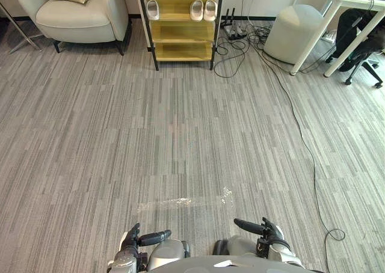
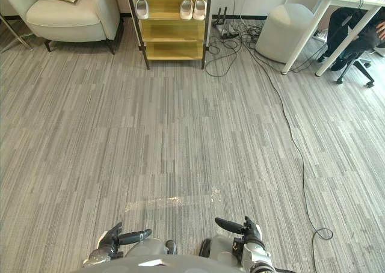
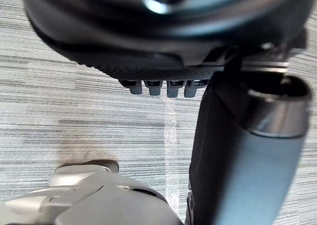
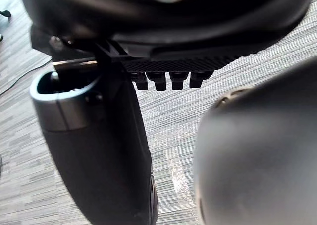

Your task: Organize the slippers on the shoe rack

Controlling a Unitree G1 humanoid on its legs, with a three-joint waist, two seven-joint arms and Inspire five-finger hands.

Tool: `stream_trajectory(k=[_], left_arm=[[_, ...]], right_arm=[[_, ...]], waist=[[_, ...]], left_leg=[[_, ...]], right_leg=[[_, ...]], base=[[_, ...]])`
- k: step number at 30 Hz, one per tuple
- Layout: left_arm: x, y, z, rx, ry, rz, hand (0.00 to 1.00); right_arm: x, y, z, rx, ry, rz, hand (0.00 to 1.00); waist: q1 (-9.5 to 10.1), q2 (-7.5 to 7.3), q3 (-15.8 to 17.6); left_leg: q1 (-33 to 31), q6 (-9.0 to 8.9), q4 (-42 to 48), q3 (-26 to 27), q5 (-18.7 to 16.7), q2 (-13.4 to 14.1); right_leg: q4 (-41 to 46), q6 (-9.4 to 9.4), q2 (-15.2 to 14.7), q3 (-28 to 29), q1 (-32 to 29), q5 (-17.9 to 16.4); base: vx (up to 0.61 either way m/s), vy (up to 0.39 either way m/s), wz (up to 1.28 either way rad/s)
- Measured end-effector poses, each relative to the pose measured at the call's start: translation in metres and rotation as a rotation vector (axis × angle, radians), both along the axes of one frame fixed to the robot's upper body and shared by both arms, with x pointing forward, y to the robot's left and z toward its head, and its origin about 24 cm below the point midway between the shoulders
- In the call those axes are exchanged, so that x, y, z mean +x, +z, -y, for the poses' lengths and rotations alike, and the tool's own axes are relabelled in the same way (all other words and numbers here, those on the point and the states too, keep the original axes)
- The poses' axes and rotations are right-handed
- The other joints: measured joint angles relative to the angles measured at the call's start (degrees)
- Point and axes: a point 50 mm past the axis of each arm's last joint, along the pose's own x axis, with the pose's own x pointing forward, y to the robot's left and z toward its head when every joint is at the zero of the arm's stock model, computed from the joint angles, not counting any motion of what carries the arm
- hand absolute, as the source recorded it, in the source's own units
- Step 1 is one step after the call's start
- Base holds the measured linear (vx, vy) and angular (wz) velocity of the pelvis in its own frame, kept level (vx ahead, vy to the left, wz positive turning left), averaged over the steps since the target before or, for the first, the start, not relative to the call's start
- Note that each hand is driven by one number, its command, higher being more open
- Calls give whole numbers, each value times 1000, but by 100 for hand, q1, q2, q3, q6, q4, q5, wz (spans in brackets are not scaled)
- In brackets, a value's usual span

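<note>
My left hand [image 1: 136, 240] and right hand [image 1: 270, 231] hang low over the grey striped carpet floor [image 1: 180, 141], fingers relaxed and apart, holding nothing, while the white rounded slippers [image 1: 197, 10] sit on an upper shelf of the black-framed yellow wooden shoe rack [image 1: 180, 31], well apart from me.

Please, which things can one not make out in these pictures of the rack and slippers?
Shoe rack: its top is cut off by the upper edge in both eye views.
Single slipper and slipper pair: too small, far away, to tell whether they match or which foot.
Armchair: cut off by the same edge.
</note>
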Motion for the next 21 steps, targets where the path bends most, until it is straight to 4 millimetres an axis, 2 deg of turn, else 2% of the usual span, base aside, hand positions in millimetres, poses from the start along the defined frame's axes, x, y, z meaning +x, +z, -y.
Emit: stream_trajectory(k=[2,4,6,7,8,9,10,11,12,13,14,16,17,18,19,20,21], left_arm=[[0,0,-2,11,6,-5,100],[-1,0,-1,10,7,-8,100],[3,0,3,-2,6,0,100],[5,0,7,-9,4,7,100],[4,0,6,-9,3,5,100],[4,0,5,-7,3,4,100],[5,-1,10,-17,6,3,100],[7,-1,13,-30,23,13,100],[7,-2,14,-36,32,14,100],[7,-1,13,-38,42,18,100],[7,-2,15,-45,52,18,100],[8,0,13,-49,92,43,100],[17,4,10,-45,92,91,100],[28,11,8,-36,80,149,100],[31,12,9,-38,78,162,100],[36,14,10,-48,83,183,100],[42,16,9,-49,85,200,100]], right_arm=[[4,1,-1,1,2,9,100],[11,3,0,-1,6,27,100],[18,6,4,-12,10,45,100],[23,9,6,-20,11,62,100],[23,10,7,-22,9,70,100],[22,9,7,-22,7,68,100],[23,10,10,-28,4,68,100],[26,11,10,-31,6,75,100],[27,11,9,-29,10,77,100],[26,10,7,-28,19,71,100],[22,9,7,-30,38,55,100],[18,7,4,-26,39,43,100],[18,7,1,-20,38,43,100],[22,8,2,-24,40,50,100],[25,9,2,-27,41,55,100],[31,11,3,-32,43,65,100],[35,13,2,-33,37,76,100]], waist=[[-28,-17,52],[-160,23,78],[-187,143,142],[-196,221,181],[-219,188,170],[-238,172,161],[-226,278,130],[-188,364,111],[-185,406,115],[-196,472,144],[-147,533,195],[-78,535,241],[31,451,292],[144,380,342],[175,367,360],[215,373,400],[259,303,457]], left_leg=[[209,17,-37,-135,-107,17],[491,-11,-326,-349,-110,120],[715,-64,-597,-463,-91,289],[866,-167,-799,-537,-79,409],[1048,-393,-935,-682,-166,466],[1083,-456,-919,-727,-202,481],[1104,-560,-781,-800,-260,633],[842,-789,-198,-779,-127,728],[589,-902,417,-774,-24,783],[243,-909,1325,-779,179,856],[-415,-889,2990,-717,563,1085],[-891,-838,4203,-344,474,1399],[-1292,-820,4580,-104,346,1482],[-1828,-815,4499,62,245,1458],[-2013,-830,4359,95,179,1442],[-2299,-822,3848,143,103,1380],[-2451,-829,2732,171,102,1143]], right_leg=[[145,-76,-11,-47,-147,-207],[-421,-227,32,-306,-317,-295],[-1106,-236,203,-421,-526,-241],[-1620,-252,372,-411,-643,-48],[-2090,-482,445,-360,-735,447],[-2076,-620,449,-342,-702,718],[-1985,-836,522,-448,-640,810],[-2097,-926,623,-498,-493,632],[-2290,-939,699,-532,-304,590],[-2596,-942,808,-581,-4,587],[-3111,-943,1009,-611,607,593],[-3542,-949,1169,-586,1226,589],[-3848,-953,1194,-537,1648,587],[-4158,-951,1194,-455,1955,588],[-4227,-949,1196,-419,2030,589],[-4324,-947,1188,-345,2173,589],[-4422,-843,1063,-266,2377,525]], base=[[183,1,34],[238,-47,48],[346,-101,36],[505,-201,56],[481,-213,62],[647,-284,59],[713,-319,36],[708,-317,26],[579,-264,18],[544,-255,14],[428,-202,12],[453,-182,-2],[551,-173,-17],[424,-101,-23],[409,-20,-35],[414,61,-45],[416,91,-43]])
